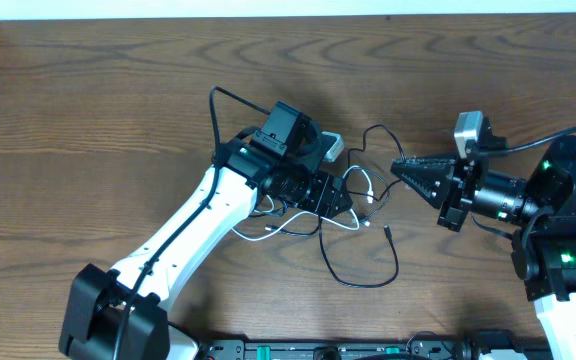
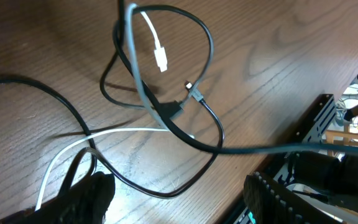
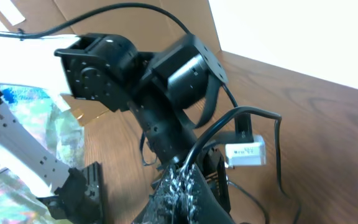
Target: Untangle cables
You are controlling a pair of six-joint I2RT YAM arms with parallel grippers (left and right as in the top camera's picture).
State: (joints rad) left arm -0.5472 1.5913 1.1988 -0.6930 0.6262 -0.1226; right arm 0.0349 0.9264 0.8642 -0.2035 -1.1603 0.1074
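**Left jaws apart over the tangle, right jaws together**

At the bottom of your left wrist view, the left gripper (image 2: 176,185) stands apart, holding nothing. The white cable (image 2: 123,130) passes its lower-left finger, and the black cable (image 2: 207,43) loops mid-frame beyond. The right wrist view shows the right gripper (image 3: 182,186) closed, with black cable rising from its tips; whether it is pinched, you cannot tell. Overhead, both cables lie tangled centre-frame on the wooden table (image 1: 118,90).

black cable (image 2: 211,48) | white cable (image 2: 123,130) | table (image 1: 88,100): brown wood grain
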